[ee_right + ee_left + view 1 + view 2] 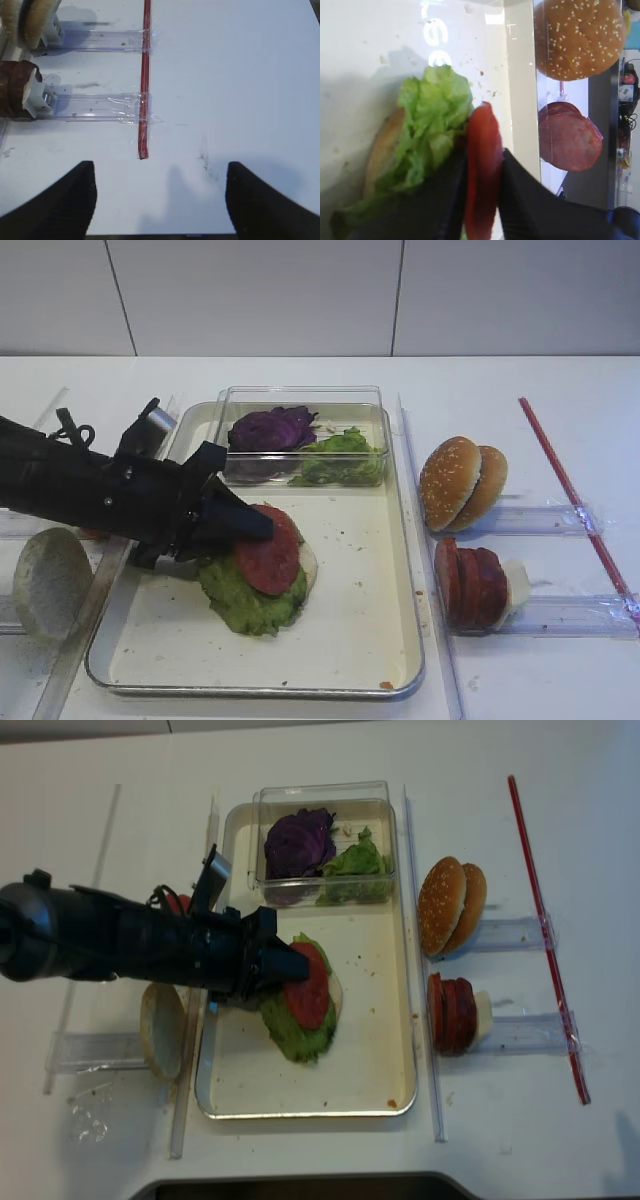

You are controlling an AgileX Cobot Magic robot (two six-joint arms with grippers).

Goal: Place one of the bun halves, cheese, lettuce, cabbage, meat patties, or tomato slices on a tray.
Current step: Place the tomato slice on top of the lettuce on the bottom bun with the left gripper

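A pinkish-red tomato slice (482, 165) lies flat between the two fingers of my left gripper (483, 152), which touch both of its faces. From above, the slice (270, 550) rests on a ruffled lettuce (245, 602) leaf over a bun half (377, 150) inside the silver tray (350, 620). My left gripper (255, 525) reaches in from the left. My right gripper (160, 167) hangs open over bare white table, holding nothing.
A clear box (300, 400) with purple cabbage (270, 428) and more lettuce sits at the tray's far end. Right of the tray stand sesame bun halves (462, 482) and stacked meat patties (470, 585). A pale bun half (50, 580) lies left. A red strip (570, 490) runs along the right.
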